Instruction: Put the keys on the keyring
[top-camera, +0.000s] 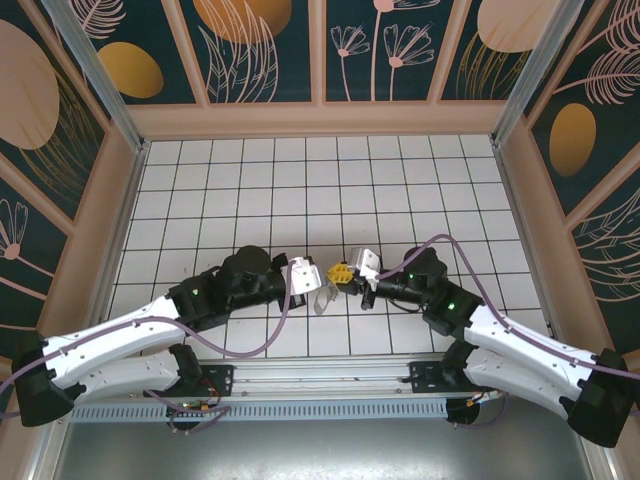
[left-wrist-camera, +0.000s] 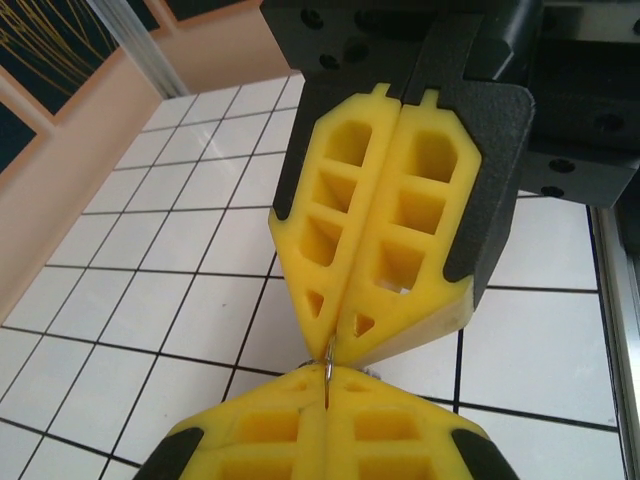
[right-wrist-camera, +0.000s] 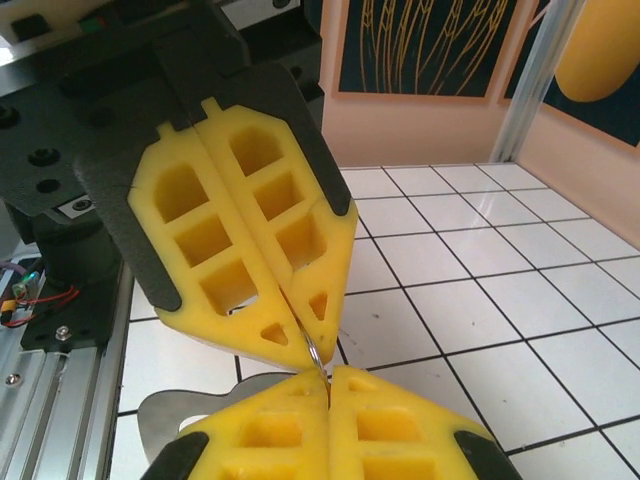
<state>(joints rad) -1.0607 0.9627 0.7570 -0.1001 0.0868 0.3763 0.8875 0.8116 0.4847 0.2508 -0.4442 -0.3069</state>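
My two grippers meet tip to tip above the middle of the tiled floor. Between the yellow fingertips runs a thin silvery wire ring (left-wrist-camera: 328, 362), seen edge-on. My left gripper (left-wrist-camera: 326, 378) is shut on it from below in its own view, and my right gripper (right-wrist-camera: 328, 376) is shut on the same wire ring (right-wrist-camera: 316, 352). Just under the tips sits the keyring (right-wrist-camera: 160, 418), a flat grey loop, which is a pale shape (top-camera: 322, 298) in the top view. I cannot tell whether it touches the floor. The keys are hidden.
The white tiled floor (top-camera: 300, 190) stretches behind the grippers to the tan walls. A metal rail (top-camera: 320, 375) runs along the near edge between the arm bases. Purple cables loop over both arms.
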